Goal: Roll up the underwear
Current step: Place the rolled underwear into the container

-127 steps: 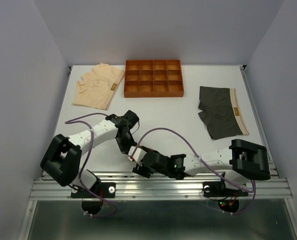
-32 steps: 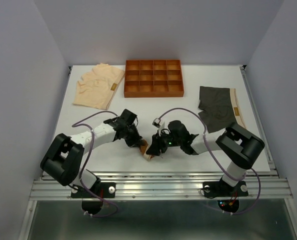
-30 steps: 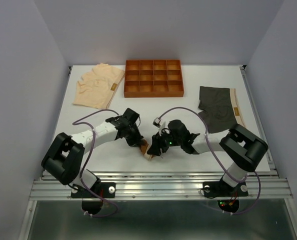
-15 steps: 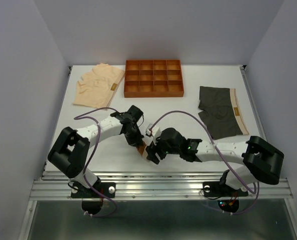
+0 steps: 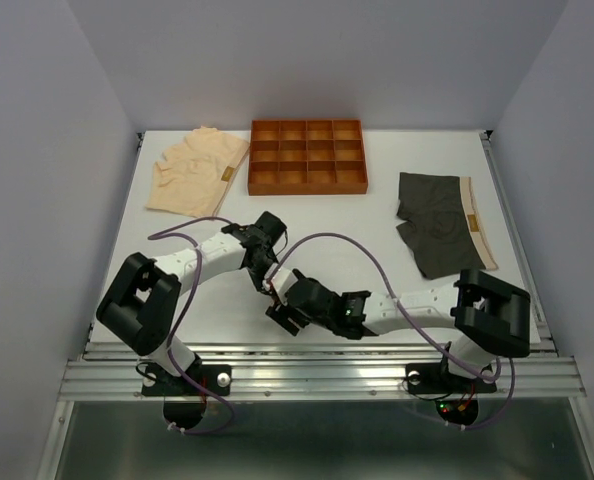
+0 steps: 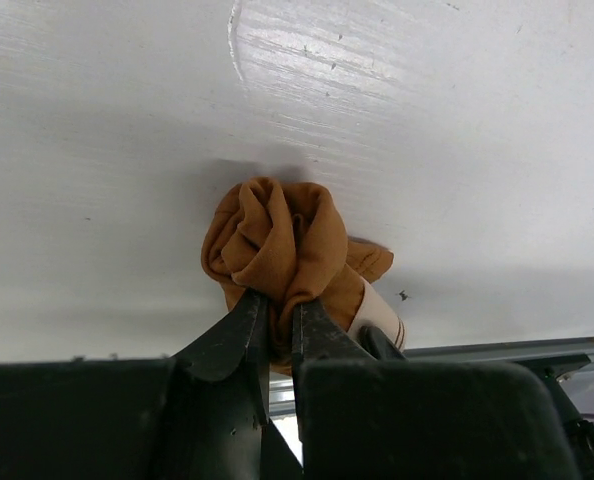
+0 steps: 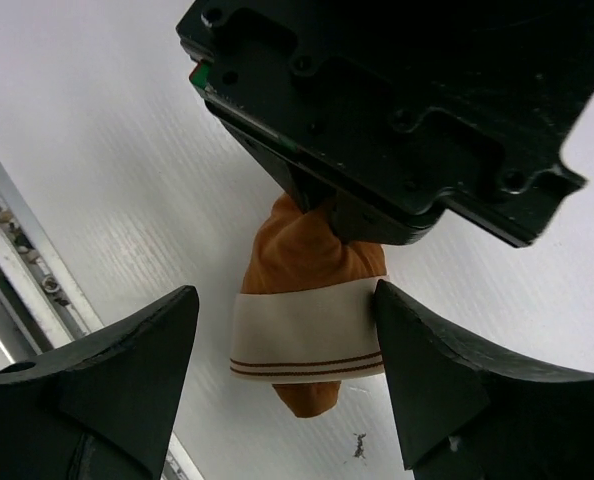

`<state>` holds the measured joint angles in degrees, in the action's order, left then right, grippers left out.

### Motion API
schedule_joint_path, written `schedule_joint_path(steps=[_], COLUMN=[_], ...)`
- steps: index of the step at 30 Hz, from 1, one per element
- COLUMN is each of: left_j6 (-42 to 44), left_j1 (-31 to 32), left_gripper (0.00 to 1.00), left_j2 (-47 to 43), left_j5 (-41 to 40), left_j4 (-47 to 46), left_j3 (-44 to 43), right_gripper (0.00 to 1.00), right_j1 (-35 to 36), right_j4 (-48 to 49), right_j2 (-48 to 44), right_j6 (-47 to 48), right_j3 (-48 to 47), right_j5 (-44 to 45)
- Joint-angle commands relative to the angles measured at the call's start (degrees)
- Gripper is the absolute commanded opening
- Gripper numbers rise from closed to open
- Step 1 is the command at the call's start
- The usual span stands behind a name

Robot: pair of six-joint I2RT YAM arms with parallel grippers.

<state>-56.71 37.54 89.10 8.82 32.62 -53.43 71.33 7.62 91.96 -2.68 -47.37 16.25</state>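
Now, against one second back: the right gripper (image 7: 285, 300) has slid left and toward the near edge, its forearm lying low along the table (image 5: 357, 240), and its jaws stand wider. The left gripper (image 6: 274, 305) keeps its grip and has also shifted.

Count: underwear, three.
- rust-brown pair (image 6: 277, 245): rolled into a bundle, cream waistband (image 7: 307, 335) round one end, at near centre between the two grippers.
- peach pair (image 5: 197, 172): flat, far left.
- dark grey pair (image 5: 439, 235): flat, right side.

Fingers: left nearly closed, pinching a fold of the rust-brown pair. Right spread wide, one finger on each side of the waistband end; contact cannot be told.

Containers: one tray (image 5: 307, 186), far centre, twelve compartments, four by three. All three pairs lie outside it on the table.
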Motion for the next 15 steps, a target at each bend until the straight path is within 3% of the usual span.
schedule_joint_path(steps=[1, 15], left_j6=[0.5, 1.0], left_j1=[0.5, 0.5], left_gripper=[0.0, 0.0], left_j2=[1.3, 2.7], left_j5=[-1.1, 1.5], left_j4=[4.0, 3.7], left_j3=[-0.6, -0.6], right_gripper=[0.76, 0.69], right_j1=[1.7, 4.8], right_j4=[-2.2, -8.4], right_j2=[2.0, 10.7], right_j6=[1.9, 5.9], right_j3=[-3.2, -5.4], right_j5=[7.7, 9.0])
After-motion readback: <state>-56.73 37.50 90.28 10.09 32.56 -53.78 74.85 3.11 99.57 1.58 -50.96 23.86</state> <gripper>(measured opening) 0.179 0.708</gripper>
